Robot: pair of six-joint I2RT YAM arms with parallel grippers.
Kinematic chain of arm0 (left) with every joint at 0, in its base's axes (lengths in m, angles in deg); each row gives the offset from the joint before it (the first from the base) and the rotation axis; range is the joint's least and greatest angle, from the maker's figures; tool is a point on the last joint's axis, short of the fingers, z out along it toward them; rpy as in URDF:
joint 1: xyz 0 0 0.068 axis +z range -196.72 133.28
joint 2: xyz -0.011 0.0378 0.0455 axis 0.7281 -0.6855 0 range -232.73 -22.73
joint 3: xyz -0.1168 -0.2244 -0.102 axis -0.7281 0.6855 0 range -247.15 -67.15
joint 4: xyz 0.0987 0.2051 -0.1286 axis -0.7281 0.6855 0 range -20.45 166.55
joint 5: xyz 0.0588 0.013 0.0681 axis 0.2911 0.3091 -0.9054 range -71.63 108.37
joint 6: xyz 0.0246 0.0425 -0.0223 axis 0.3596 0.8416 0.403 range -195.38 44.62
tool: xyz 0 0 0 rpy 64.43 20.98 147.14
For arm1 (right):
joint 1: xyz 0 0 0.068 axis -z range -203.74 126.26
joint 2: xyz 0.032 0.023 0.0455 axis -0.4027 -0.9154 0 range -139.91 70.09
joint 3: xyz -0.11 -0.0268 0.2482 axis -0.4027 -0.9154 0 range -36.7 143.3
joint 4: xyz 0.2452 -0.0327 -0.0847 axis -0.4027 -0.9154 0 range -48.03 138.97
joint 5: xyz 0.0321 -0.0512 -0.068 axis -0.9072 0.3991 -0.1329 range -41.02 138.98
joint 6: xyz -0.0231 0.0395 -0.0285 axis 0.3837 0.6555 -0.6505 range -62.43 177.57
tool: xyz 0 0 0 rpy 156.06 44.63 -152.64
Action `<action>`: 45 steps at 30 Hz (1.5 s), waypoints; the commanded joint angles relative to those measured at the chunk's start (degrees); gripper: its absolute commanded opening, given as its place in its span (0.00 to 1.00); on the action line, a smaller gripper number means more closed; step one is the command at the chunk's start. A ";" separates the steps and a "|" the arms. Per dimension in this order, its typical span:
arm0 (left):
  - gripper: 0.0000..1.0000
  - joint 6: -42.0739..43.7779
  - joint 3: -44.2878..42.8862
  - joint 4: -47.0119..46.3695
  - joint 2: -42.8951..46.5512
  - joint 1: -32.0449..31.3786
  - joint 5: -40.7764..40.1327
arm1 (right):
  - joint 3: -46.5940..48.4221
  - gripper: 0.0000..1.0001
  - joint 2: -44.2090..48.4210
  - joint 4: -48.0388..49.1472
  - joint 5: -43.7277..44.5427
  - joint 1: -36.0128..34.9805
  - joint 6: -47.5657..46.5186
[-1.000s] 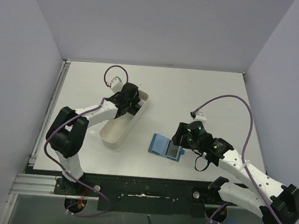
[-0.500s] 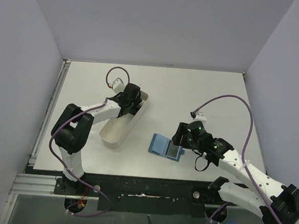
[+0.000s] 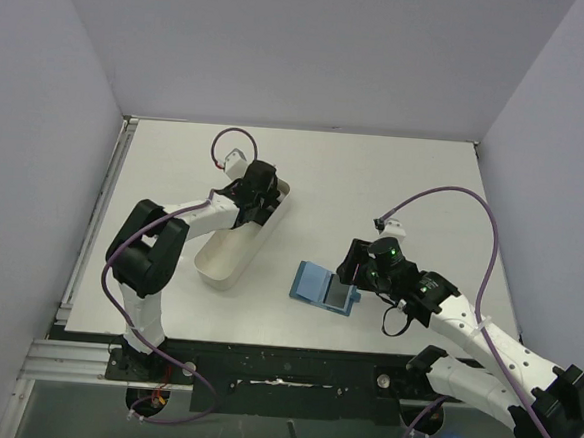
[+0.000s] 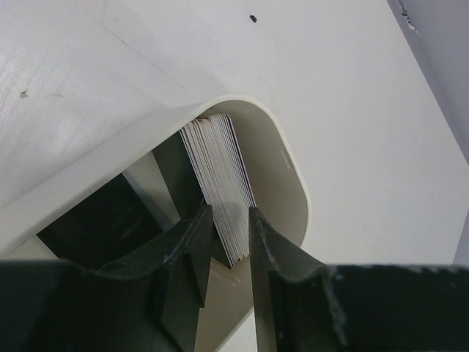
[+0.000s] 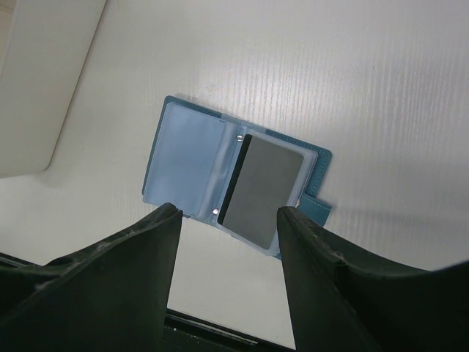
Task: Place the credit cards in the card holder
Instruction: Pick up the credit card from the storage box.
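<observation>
The credit cards [image 4: 220, 169] stand on edge as a stack at the rounded far end of the white tray [image 4: 286, 161], with a dark card [image 4: 172, 169] leaning beside them. My left gripper [image 4: 231, 213] reaches into that end of the tray [image 3: 219, 264], and its fingers are closing around the stack. In the top view the left gripper [image 3: 257, 189] hides the cards. The teal card holder [image 5: 192, 165] lies open on the table with a grey card [image 5: 264, 191] in its right clear pocket. My right gripper [image 5: 229, 209] hovers open and empty above it, at the holder's [image 3: 313, 281] right edge.
The long white tray runs diagonally at the table's left middle. The holder's snap tab [image 5: 316, 205] sticks out to the right. The table's near edge with a dark rail [image 5: 220, 334] lies just below the holder. Grey walls enclose the table.
My left arm's elbow has swung to the right while its gripper stayed at the tray's far end. The right arm and the card holder have barely moved.
</observation>
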 commanded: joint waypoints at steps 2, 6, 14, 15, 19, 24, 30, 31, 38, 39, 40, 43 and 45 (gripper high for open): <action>0.23 1.03 -3.85 -4.54 -0.86 0.00 0.72 | -0.09 0.56 1.31 0.42 1.58 -0.15 0.19; 0.15 1.93 -4.18 -4.37 -0.92 0.00 0.44 | -0.26 0.56 1.37 0.41 1.56 -0.07 0.35; 0.20 2.56 -4.60 -2.12 -0.21 0.02 -0.23 | -0.06 0.56 1.16 0.60 1.41 -0.09 0.49; 0.22 2.71 -4.63 -1.67 0.10 0.02 -0.36 | -0.02 0.56 1.06 0.59 1.41 -0.11 0.46; 0.29 4.10 -4.14 -1.21 1.82 0.06 -0.34 | -0.10 0.56 0.87 0.81 1.23 -0.10 0.52; 0.29 3.44 -2.51 -0.43 3.86 0.25 -1.00 | -0.10 0.56 0.54 0.94 1.10 -0.07 0.63; 0.26 1.32 0.34 -1.96 4.24 0.80 -0.85 | 0.20 0.56 0.17 1.12 0.79 -0.05 0.76; 0.26 1.10 0.30 -1.88 3.83 0.91 -0.46 | 0.14 0.56 0.24 1.07 0.79 -0.08 0.80; 0.27 0.25 0.71 -1.92 2.24 1.10 1.03 | -0.08 0.56 0.61 0.99 0.79 -0.09 0.80; 0.28 0.23 0.73 -2.17 1.90 1.14 1.03 | -0.10 0.56 0.61 1.02 0.71 -0.09 0.81; 0.29 0.09 0.65 -2.40 1.46 1.26 1.48 | -0.10 0.56 0.61 1.14 0.64 -0.09 0.80; 0.30 -0.30 0.69 -3.95 0.41 1.49 3.24 | -0.16 0.56 0.60 1.20 0.61 -0.08 0.80; 0.31 -0.65 0.32 -3.48 -0.08 1.50 3.42 | -0.10 0.56 0.56 1.08 0.61 -0.09 0.72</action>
